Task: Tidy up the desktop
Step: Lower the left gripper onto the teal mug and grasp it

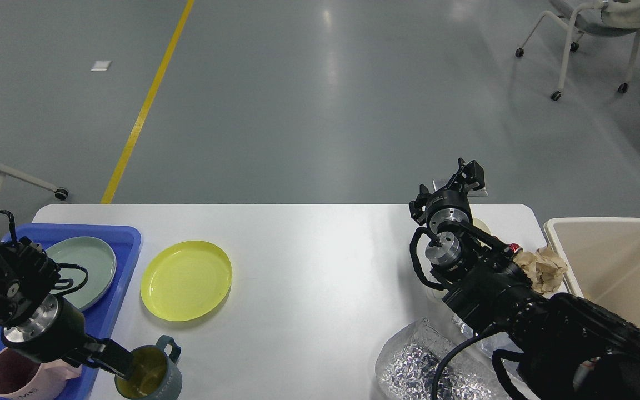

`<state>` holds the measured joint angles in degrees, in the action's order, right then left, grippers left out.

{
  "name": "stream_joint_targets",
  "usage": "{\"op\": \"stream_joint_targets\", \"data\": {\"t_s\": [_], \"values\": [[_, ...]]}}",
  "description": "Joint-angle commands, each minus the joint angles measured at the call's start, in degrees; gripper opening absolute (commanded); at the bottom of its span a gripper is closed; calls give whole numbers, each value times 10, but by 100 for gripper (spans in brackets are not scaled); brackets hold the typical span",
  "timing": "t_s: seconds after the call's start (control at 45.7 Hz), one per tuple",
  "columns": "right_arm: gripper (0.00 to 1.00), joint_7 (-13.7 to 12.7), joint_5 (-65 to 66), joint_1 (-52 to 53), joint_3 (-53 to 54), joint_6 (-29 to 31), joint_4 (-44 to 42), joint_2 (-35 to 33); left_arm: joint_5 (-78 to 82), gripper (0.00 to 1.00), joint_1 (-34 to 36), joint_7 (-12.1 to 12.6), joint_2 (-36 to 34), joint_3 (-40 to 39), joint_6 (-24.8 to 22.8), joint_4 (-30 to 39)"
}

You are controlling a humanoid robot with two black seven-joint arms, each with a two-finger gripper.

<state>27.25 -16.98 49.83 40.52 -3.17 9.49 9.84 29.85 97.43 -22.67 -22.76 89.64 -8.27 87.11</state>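
White desktop [309, 261]: blue tray [98, 322] holds green plate [84, 269], pink mug [11, 378]; pincer states unclear

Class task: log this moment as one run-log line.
left gripper: at grey mug, grip unclear | right gripper: raised, idle | yellow plate: on desktop

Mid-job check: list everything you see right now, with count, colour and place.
desktop: 1, white, centre
tray: 1, blue, desktop's left end
green plate: 1, pale green, in tray
pink mug: 1, in tray, near corner
yellow plate: 1, right of tray
teal mug: 1, near edge, below yellow plate
foil: 1, silver, near right
paper wad: 1, tan, beside bin
bin: 1, beige, far right
chairs: 2, white, floor, top right and left edge
left gripper: black, at teal mug's rim
right gripper: black, above far edge
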Motion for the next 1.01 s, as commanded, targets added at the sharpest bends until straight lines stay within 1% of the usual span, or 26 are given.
{"op": "stream_joint_targets", "data": {"t_s": [0.0,0.088,0.175,0.219,0.306,0.416,0.459,0.569,0.634,0.678,0.722,0.766,0.81,0.985], "values": [[100,0,0,0,0,0,0,0,-7,99,-51,2,10,-2,66,-25],[100,0,-1,0,0,0,0,0,-9,98,-68,3,13,-4,95,-28],[100,0,0,0,0,0,0,0,-9,96,-76,3,22,-10,101,-27],[100,0,-1,0,0,0,0,0,-9,93,-80,3,24,-12,101,-27],[100,0,0,0,0,0,0,0,-9,82,-86,3,25,-16,102,-27],[100,0,0,0,-1,0,0,0,-9,57,-95,3,26,-25,107,-28],[100,0,0,0,0,0,0,0,-9,50,-97,10,30,-28,115,-27],[100,0,0,0,0,0,0,0,-11,39,-109,52,34,-28,148,-28],[100,0,0,0,0,0,0,0,-11,37,-116,68,34,-28,164,-28],[100,0,0,0,0,0,0,0,-11,35,-120,71,35,-28,172,-28],[100,0,0,0,0,0,0,0,-11,30,-123,71,34,-29,175,-28],[100,0,0,0,0,0,0,0,-14,20,-125,71,34,-29,176,-28],[100,0,-1,0,0,0,0,0,-18,13,-128,72,34,-29,176,-28],[100,0,0,0,0,0,0,0,-26,2,-127,68,33,-28,172,-28]]}}
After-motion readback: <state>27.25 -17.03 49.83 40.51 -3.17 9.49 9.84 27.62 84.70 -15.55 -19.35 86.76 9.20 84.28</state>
